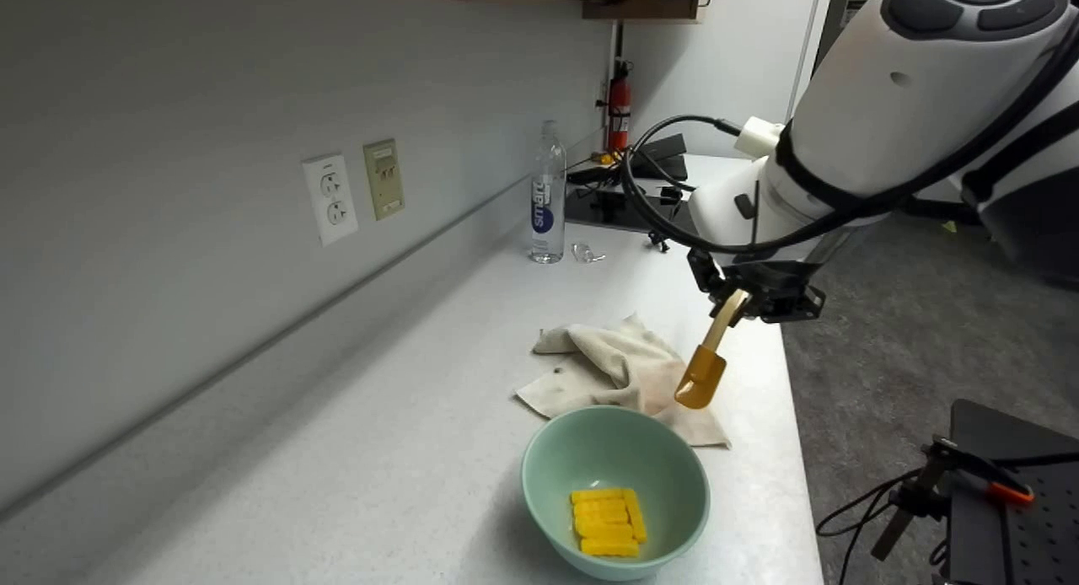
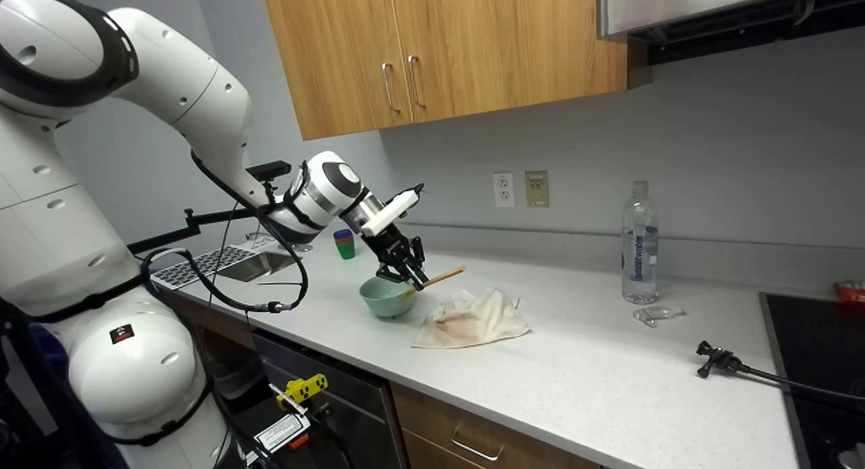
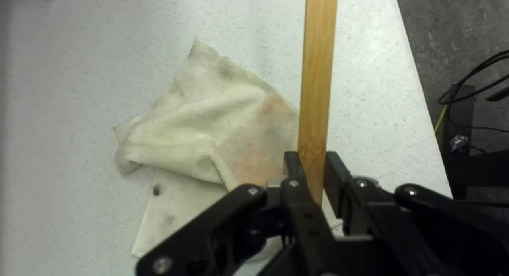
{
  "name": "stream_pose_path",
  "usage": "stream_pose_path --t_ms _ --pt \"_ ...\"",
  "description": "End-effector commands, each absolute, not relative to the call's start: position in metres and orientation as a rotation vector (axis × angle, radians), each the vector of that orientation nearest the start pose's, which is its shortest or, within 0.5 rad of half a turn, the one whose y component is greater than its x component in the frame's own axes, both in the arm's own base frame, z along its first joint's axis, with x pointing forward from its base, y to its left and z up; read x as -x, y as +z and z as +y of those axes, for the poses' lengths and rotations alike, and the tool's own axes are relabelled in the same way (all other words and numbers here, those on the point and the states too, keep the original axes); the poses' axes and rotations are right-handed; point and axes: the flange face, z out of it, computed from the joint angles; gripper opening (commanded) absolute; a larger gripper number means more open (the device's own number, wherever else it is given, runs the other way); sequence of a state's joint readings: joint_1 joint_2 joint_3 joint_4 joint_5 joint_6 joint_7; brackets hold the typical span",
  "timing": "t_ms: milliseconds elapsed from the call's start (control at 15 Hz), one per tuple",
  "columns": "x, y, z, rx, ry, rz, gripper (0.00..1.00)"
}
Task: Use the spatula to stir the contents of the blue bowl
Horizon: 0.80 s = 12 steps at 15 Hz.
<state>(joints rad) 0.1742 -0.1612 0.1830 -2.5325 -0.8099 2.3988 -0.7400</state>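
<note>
While the hand (image 3: 312, 162) grips the spatula (image 1: 700, 377), a bottle (image 2: 640, 256) reads "smartwater".

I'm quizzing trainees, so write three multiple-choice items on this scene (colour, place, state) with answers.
1. Colour of the rectangular blocks in the round green bowl? A red; B yellow; C white.
2. Where is the crumpled beige cloth? A beside the bowl; B inside it; C covering it.
3. The wooden-handled amber spatula is: A lying loose; B leaning unheld; C gripped.

1 B, yellow shows in an exterior view; 2 A, as both exterior views show; 3 C, the black gripper clamps its handle in the wrist view.
</note>
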Motion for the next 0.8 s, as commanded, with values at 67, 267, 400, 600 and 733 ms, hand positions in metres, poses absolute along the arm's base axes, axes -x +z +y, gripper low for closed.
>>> stream_pose_path --t_ms 67,267,400,600,733 --pt "-0.425 0.343 0.156 -1.630 -0.087 1.962 0.05" --pt "-0.423 0.336 0.157 -1.701 -0.069 1.986 0.05" --pt "-0.422 0.332 0.159 -1.753 -0.053 1.998 0.05" --pt "-0.420 0.330 0.159 -1.806 -0.060 1.995 0.05" --pt "-0.420 0.331 0.159 -1.824 -0.060 1.981 0.05"
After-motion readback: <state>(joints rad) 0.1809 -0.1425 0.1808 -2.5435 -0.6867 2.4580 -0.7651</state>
